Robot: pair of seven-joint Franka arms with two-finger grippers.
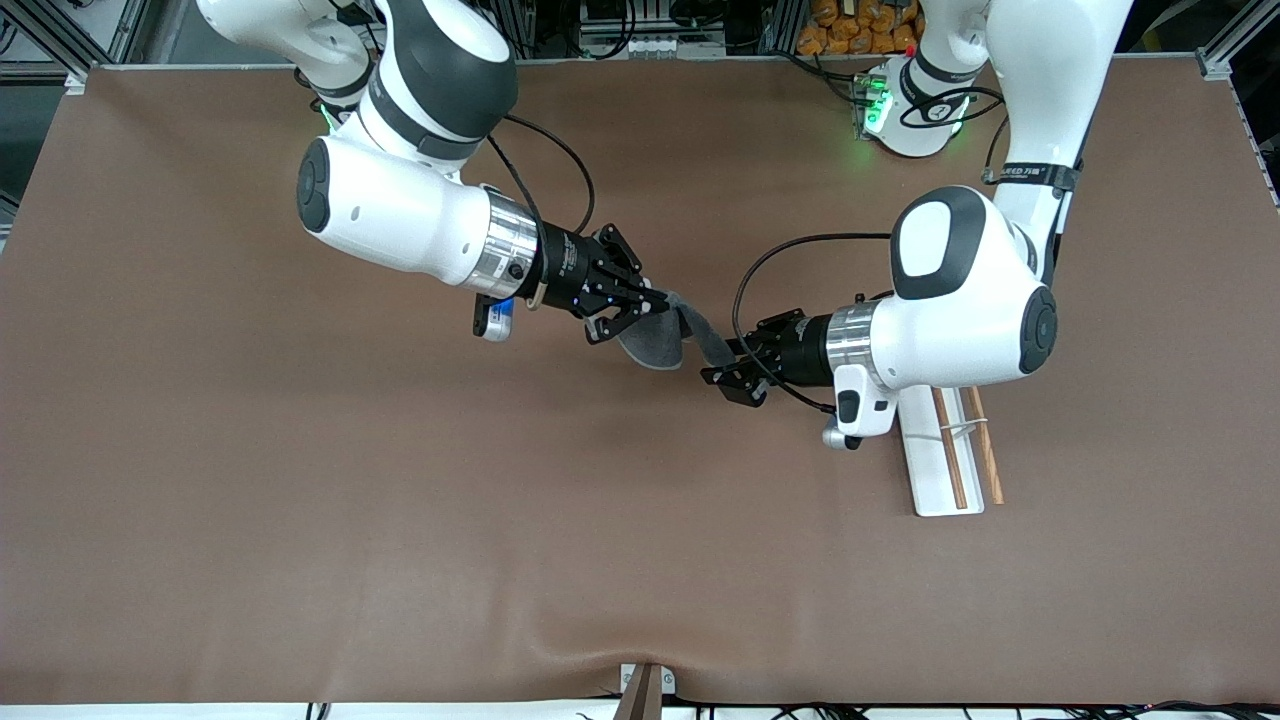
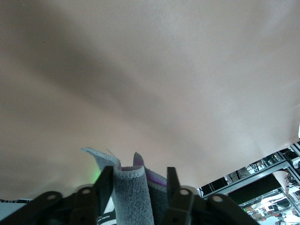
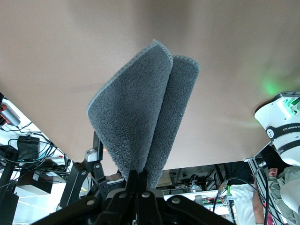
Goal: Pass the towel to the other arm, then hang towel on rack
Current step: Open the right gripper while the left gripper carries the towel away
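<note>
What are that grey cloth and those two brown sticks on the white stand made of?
The towel looks like soft fleece or microfibre: fuzzy matte nap, stitched edge, thin purple line near an edge. The rack's rods look like bare light-brown wood; its smooth white base seems plastic or painted, hard to say.

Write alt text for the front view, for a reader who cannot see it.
Two white robot arms meet over the middle of a brown table, with a grey towel strung between them: the right gripper is shut on one end, and the left gripper has its fingers around the other end. The rack, unused, lies under the left arm.
</note>
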